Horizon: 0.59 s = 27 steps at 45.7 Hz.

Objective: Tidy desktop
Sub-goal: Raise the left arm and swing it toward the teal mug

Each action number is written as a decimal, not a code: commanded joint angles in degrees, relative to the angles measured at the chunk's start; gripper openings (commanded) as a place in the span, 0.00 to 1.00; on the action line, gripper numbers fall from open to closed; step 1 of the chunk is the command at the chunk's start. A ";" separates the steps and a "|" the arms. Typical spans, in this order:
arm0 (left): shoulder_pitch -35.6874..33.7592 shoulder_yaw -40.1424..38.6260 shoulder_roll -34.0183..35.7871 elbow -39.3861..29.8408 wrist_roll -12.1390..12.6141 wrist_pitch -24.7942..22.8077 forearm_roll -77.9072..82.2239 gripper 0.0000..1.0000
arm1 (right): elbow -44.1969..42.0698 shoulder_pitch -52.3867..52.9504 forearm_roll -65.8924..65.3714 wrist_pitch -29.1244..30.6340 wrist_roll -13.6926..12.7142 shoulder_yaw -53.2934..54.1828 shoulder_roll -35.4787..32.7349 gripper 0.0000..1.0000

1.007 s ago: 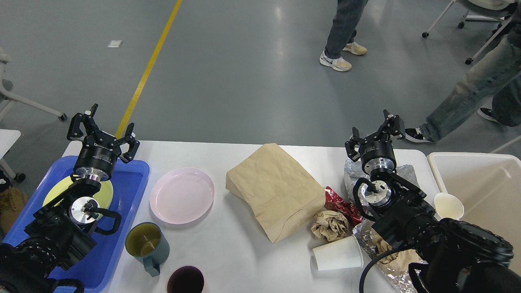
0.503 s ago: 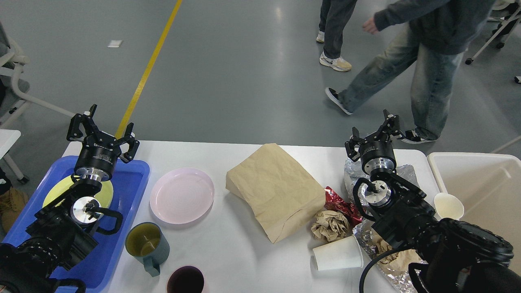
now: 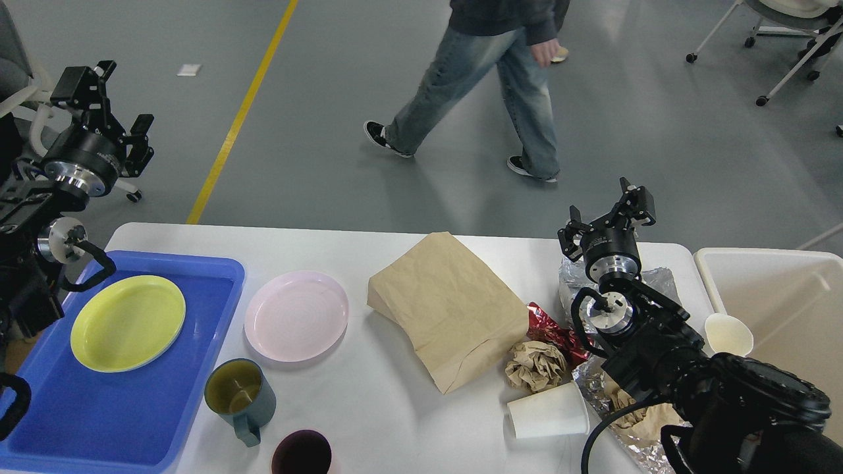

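Observation:
The white desktop (image 3: 395, 408) spans the view. On it lie a pink plate (image 3: 296, 316), a brown paper bag (image 3: 448, 309), a teal mug (image 3: 238, 398), a dark cup (image 3: 301, 454), a crumpled brown paper ball (image 3: 537, 364), a red foil wrapper (image 3: 550, 329), a tipped white paper cup (image 3: 548, 411) and crinkled foil (image 3: 579, 283). A yellow-green plate (image 3: 128, 322) sits in the blue tray (image 3: 132, 421). My left gripper (image 3: 108, 99) is open and empty, raised high beyond the table's far left corner. My right gripper (image 3: 609, 210) is open and empty above the foil.
A cream bin (image 3: 777, 309) stands past the table's right edge, a white cup (image 3: 726, 334) against its rim. A person (image 3: 481, 79) walks across the floor behind the table. Office chairs stand at the far left and far right.
My left arm has lifted up and to the left, off the blue tray, uncovering the yellow-green plate. The person has walked left. The right arm has not moved.

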 commanded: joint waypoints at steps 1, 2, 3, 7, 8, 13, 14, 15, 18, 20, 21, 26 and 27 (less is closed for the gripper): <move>-7.18 22.76 1.89 -0.29 0.01 -0.10 0.12 0.99 | -0.06 0.01 -0.03 -0.05 -0.06 0.00 0.00 1.00; -8.68 26.45 1.89 -0.29 0.01 -0.18 0.20 0.99 | -0.06 0.01 -0.03 -0.05 -0.06 0.00 0.00 1.00; -10.17 30.32 1.80 -0.29 0.01 -0.19 0.12 0.99 | -0.06 0.01 -0.03 0.04 0.02 0.00 0.00 1.00; -14.83 42.63 1.28 -0.56 0.01 -0.45 0.12 0.99 | 0.03 0.01 -0.03 0.04 0.02 0.09 0.00 1.00; -15.80 44.92 1.10 -0.56 0.01 -0.45 0.12 0.99 | -0.06 0.01 -0.03 0.04 0.02 0.00 0.00 1.00; -21.42 50.56 -0.39 -1.87 0.01 -0.71 0.20 1.00 | 0.03 0.01 -0.03 0.04 0.02 0.00 0.00 1.00; -22.74 51.00 -0.48 -2.40 0.01 -0.71 0.20 0.99 | 0.03 0.01 -0.03 0.04 0.02 0.00 0.00 1.00; -23.80 51.27 -0.57 -2.93 0.01 -0.71 0.20 0.99 | 0.03 0.01 0.06 0.04 0.02 0.00 0.00 1.00; -26.96 51.54 -1.36 -4.60 0.01 -0.71 0.20 0.99 | 0.03 0.01 -0.03 0.04 0.02 0.00 0.00 1.00; -28.98 51.62 -2.32 -6.17 0.01 -0.71 0.29 0.99 | 0.03 0.01 -0.03 0.04 0.02 0.09 0.00 1.00; -30.04 51.71 -2.76 -7.31 0.01 -0.71 0.47 0.99 | 0.03 0.01 -0.03 0.04 0.02 0.09 0.00 1.00; -35.49 55.48 -3.38 -16.88 0.01 -0.71 0.56 1.00 | 0.03 0.01 -0.02 0.04 0.02 0.00 0.00 1.00; -36.54 56.97 -3.38 -18.91 0.01 -0.71 0.47 0.99 | 0.03 0.01 -0.03 0.04 0.02 0.00 0.00 1.00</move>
